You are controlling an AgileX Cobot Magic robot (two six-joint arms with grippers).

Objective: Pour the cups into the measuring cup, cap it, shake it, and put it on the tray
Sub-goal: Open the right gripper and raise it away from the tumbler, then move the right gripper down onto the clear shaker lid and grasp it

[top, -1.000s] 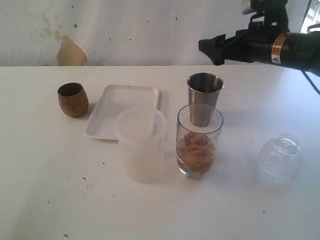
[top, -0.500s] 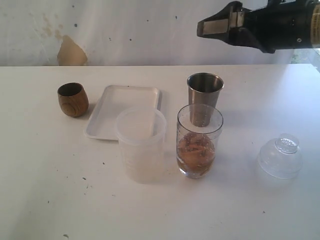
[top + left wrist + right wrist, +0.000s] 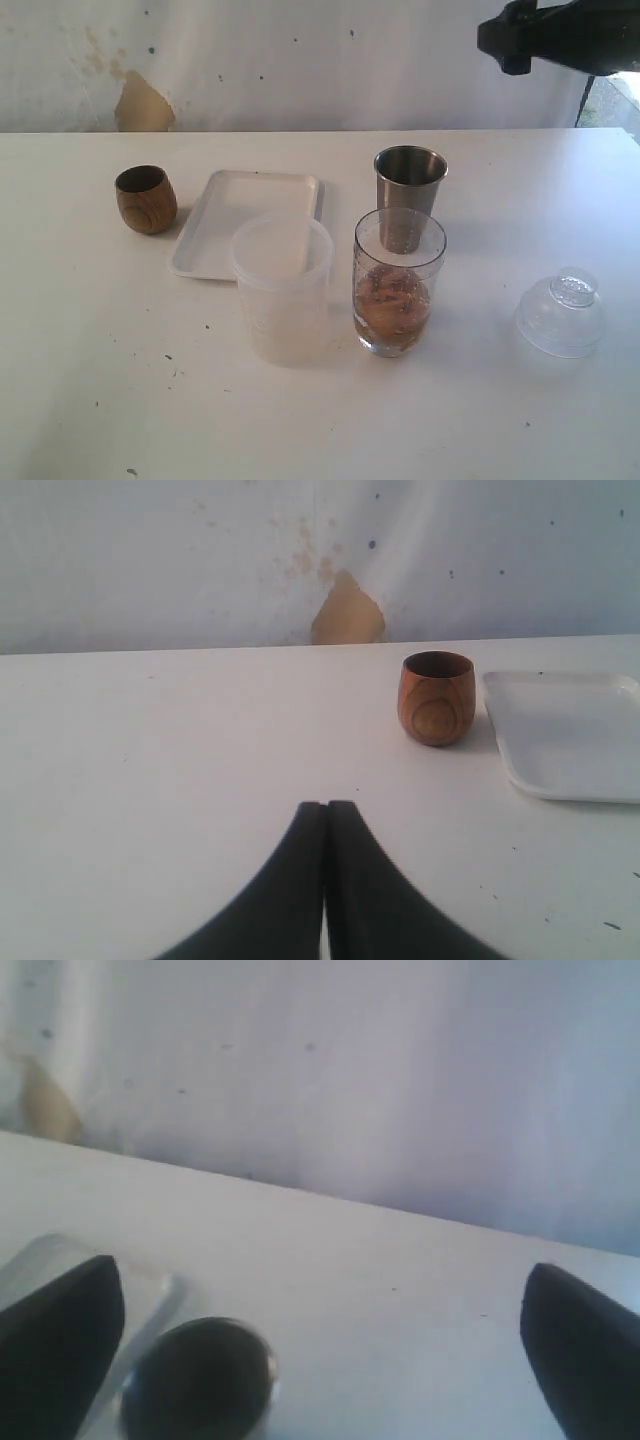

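Only the left wrist view showed the left gripper [image 3: 326, 805], closed on nothing. The right gripper [image 3: 320, 1270] hung wide open, empty.

Left pincer [image 3: 325, 815] pressed closed — right pincer [image 3: 320, 1270] spread wide, held high.

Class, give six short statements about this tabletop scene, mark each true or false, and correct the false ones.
1. The wooden cup stands upright beside the white tray. True.
2. The measuring cup holds brown contents. True.
3. The measuring cup is capped. False: the clear dome lid lies on the table, apart from it.
4. The steel tumbler stands upright behind the measuring cup. True.
5. The steel tumbler is being gripped. False: the right end effector is open, raised above the table, holding nothing.
6. Both end effectors are open. False: the left end effector is shut.
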